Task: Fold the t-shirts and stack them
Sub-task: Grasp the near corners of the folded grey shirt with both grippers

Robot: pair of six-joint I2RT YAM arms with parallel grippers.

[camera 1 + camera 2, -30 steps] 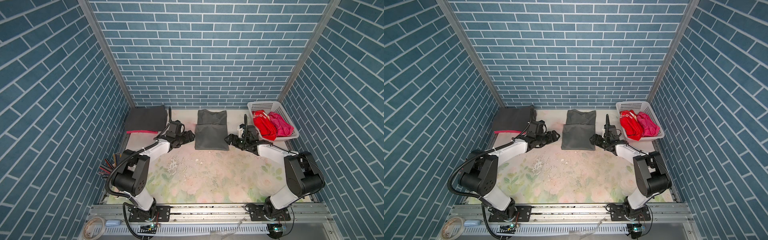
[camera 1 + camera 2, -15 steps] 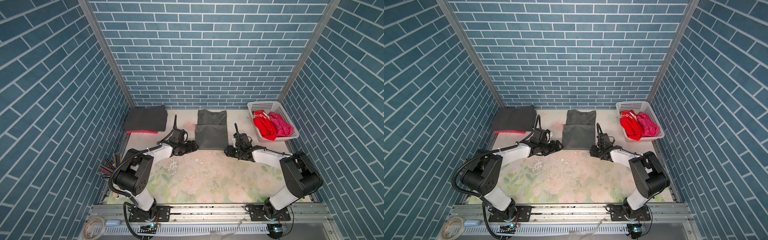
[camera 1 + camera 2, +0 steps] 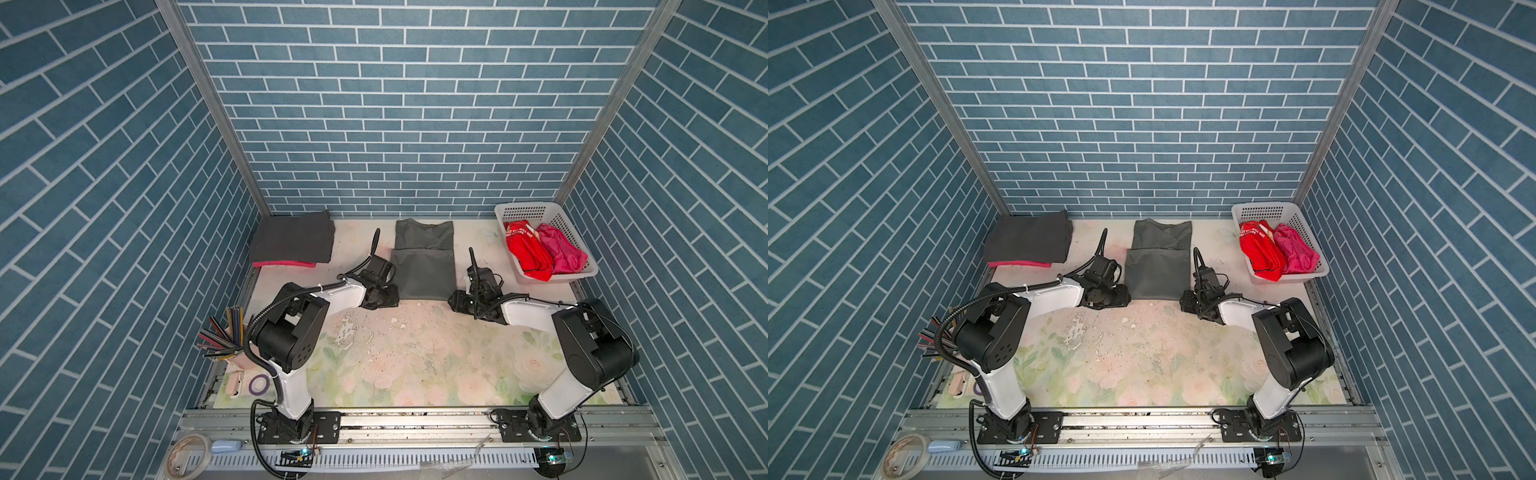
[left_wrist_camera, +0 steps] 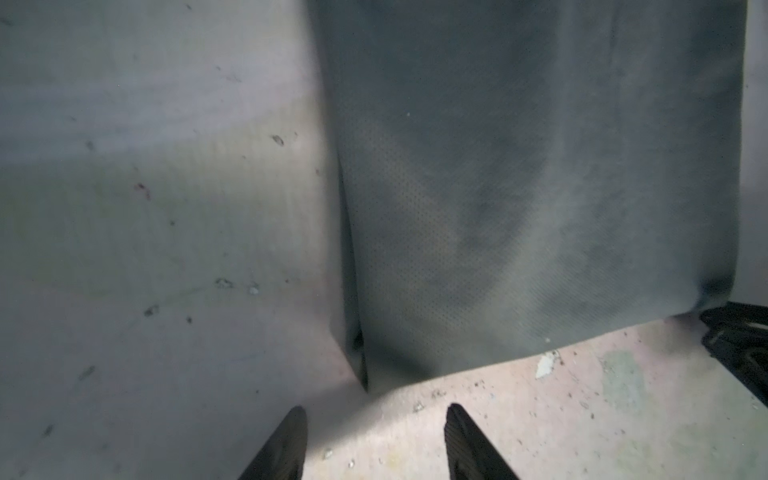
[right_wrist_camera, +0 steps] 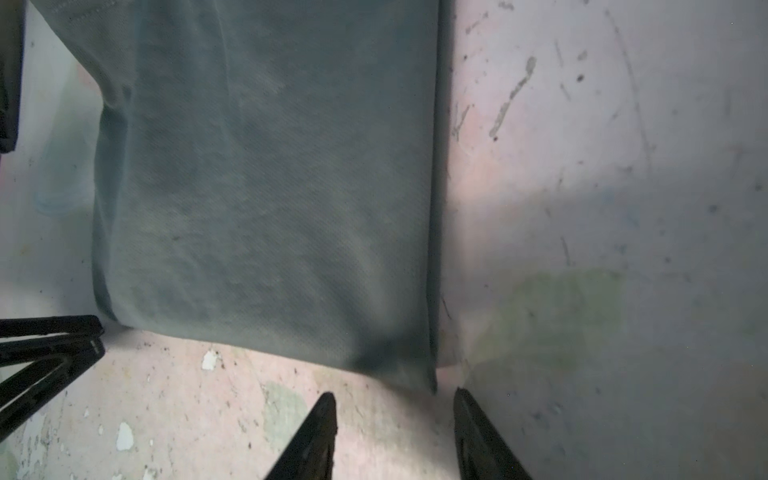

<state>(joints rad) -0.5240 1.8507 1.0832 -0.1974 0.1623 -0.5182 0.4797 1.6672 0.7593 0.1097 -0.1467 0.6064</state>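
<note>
The grey t-shirt (image 3: 423,270) lies partly folded at twelve o'clock on the table (image 3: 415,361). My left claw (image 4: 376,409) and right claw (image 5: 395,392) are both released and hold nothing. Each sits just short of a near corner of the shirt. I think I should slide both in low, pinch both corners together, and lift evenly. The stack sits at ten o'clock: a charcoal t-shirt (image 3: 293,241) on a pink t-shirt (image 3: 282,264).

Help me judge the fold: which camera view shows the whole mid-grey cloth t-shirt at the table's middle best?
A top view: both show the mid-grey cloth t-shirt whole, far end and overlapping near panel together. Each wrist view, blurred, shows only its near portion, close up.
</note>
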